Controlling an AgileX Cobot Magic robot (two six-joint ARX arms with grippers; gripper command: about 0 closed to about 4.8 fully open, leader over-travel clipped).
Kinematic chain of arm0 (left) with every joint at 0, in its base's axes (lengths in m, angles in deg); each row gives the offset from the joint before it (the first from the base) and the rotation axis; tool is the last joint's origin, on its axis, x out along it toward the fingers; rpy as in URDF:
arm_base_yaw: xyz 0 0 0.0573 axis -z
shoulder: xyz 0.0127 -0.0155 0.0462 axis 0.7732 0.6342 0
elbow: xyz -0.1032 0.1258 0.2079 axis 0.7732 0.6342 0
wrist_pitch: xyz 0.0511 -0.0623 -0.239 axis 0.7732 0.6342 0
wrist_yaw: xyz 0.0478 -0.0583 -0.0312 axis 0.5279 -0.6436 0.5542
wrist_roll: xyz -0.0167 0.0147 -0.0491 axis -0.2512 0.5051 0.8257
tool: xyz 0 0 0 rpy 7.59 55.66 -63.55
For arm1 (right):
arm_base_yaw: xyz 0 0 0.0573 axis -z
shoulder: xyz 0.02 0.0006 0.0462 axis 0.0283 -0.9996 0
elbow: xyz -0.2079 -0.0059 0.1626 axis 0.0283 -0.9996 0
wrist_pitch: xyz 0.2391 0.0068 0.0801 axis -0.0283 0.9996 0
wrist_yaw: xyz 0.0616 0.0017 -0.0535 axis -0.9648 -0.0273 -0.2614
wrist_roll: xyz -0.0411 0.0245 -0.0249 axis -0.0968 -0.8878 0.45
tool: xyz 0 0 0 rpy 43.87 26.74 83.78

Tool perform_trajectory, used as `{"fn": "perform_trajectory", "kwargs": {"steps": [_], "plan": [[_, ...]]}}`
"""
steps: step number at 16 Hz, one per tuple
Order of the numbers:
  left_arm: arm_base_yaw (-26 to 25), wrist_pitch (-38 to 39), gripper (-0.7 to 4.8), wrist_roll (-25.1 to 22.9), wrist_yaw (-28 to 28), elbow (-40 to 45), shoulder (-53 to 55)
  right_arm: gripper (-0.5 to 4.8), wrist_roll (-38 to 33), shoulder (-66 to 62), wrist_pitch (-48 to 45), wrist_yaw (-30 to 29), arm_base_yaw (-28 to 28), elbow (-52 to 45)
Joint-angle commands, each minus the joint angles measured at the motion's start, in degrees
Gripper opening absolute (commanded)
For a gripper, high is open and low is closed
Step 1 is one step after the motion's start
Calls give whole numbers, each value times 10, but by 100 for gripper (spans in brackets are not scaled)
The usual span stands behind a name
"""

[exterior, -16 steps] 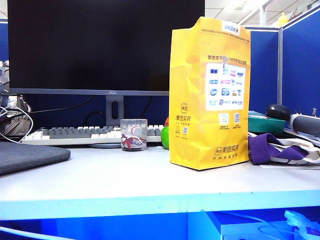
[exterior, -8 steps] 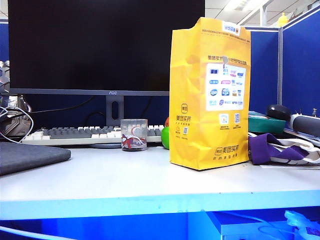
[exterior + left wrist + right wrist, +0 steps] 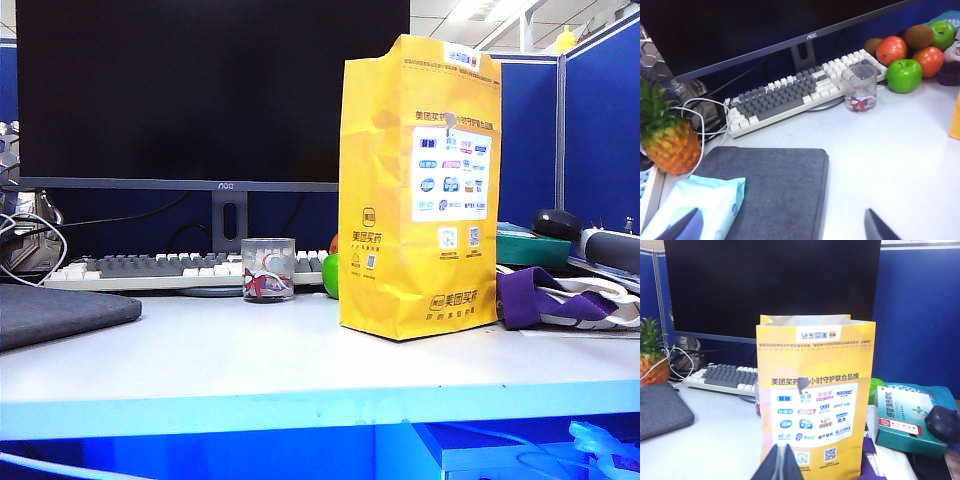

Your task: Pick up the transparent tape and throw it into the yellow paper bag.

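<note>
1. My left claw [image 3: 777, 229] hangs wide open with nothing in it. Its two dark fingertips straddle a grey mat [image 3: 775, 185], and I judge it is parked high to scan the desk.
2. My right claw [image 3: 782, 465] looks pinched shut and empty. It faces the printed front of the yellow paper bag [image 3: 815, 390] from close by.
3. In the exterior view the bag stands upright right of centre on the desk [image 3: 200, 360], mouth up, presumably so things can be dropped in.
4. I cannot find the transparent tape in any view. It may be hidden behind the bag.
5. The left wrist view shows a pineapple [image 3: 670, 142], a pack of wipes [image 3: 700, 205] and the pile of fruit [image 3: 905, 50]. A clear cup [image 3: 859, 89] stands in front of the keyboard [image 3: 795, 95].
6. Only the right wrist view shows the bag's open top.
7. The exterior view shows neither arm.
</note>
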Motion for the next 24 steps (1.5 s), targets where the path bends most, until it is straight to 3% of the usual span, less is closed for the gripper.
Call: {"fn": "perform_trajectory", "kwargs": {"steps": [1, 7, 11, 24], "plan": [[1, -16, 427, -1, -4, 19, -20, 22, -3, 10, -10, 1, 0, -10], [1, -59, 427, -1, -13, 181, -157, 22, -2, 49, 10, -1, 3, -69], [0, -111, 427, -1, -12, 240, -155, 22, -2, 49, 38, -5, 20, -69], [1, -86, 427, -1, -13, 257, -155, 22, -2, 49, 61, -10, 38, -69]]}}
